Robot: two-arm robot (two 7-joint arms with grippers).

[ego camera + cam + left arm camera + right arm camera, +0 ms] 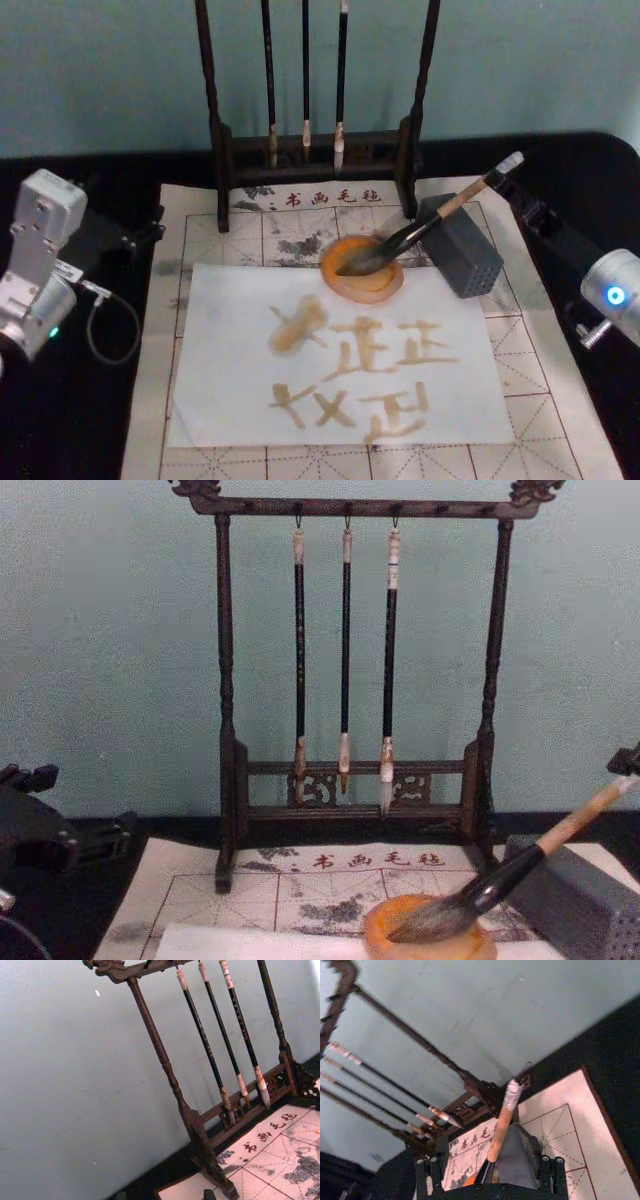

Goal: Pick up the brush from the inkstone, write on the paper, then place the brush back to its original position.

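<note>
The brush [420,232] lies with its bushy dark tip inside the inkstone [362,270] and its black middle propped on the top edge of the grey block [462,246], the light-wood handle slanting up toward two o'clock in the head view. The inkstone sits on the beige grid mat [530,370], touching the top edge of the paper [230,400] — the sheet carries tan brush strokes across its middle and lower part.

The right gripper [522,196] sits at about three o'clock from the inkstone, right at the taped end of the handle; its fingers are apart, not closed on the wood. In the right wrist view the handle [501,1125] rises between the two finger bases, over the grey block [517,1157].

The left arm [35,270] is parked at nine o'clock, off the mat on the black tabletop [70,420], well apart from the paper; its gripper is open.

Behind the mat, at twelve o'clock, stands a dark wooden rack [228,730] with three thin brushes [345,650] hanging from its top bar.
</note>
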